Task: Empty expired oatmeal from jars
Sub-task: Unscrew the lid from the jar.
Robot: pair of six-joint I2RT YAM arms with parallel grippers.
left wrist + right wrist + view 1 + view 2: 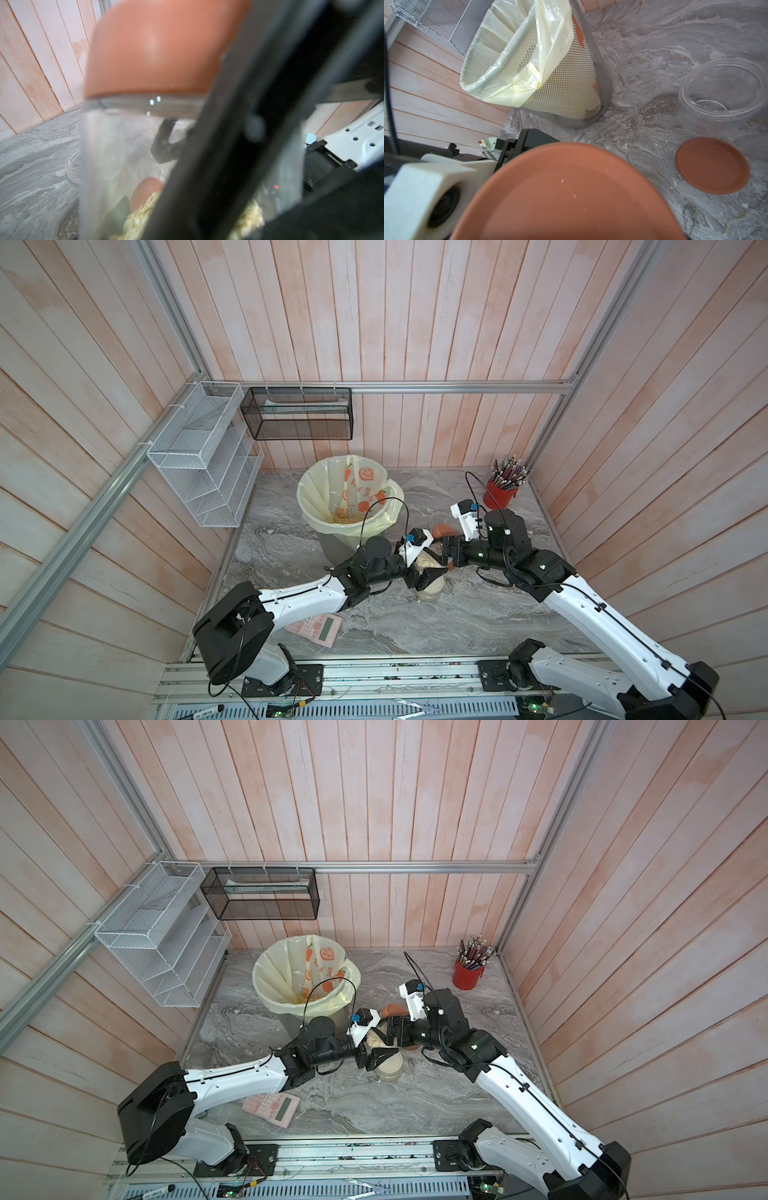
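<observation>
A clear jar of pale oatmeal (424, 560) (374, 1039) hangs above the table between both grippers, its terracotta lid (153, 52) (571, 197) still on. My left gripper (426, 573) (376, 1054) is shut on the jar's clear body, one black finger (218, 145) lying across it. My right gripper (445, 551) (395, 1029) is shut on the lid. Just below the left fingers stands a jar with a cream lid (430, 589) (389, 1067). An empty open jar (722, 93) and a loose terracotta lid (712, 165) lie on the table behind.
A grey mesh bin (571, 83) with a cream liner (301, 497) stands at the back left, yellowish kernels (347, 516) inside. A red pencil cup (500, 495) is at the back right, a pink calculator (316, 628) near the front left. Wire racks (203, 464) hang on the walls.
</observation>
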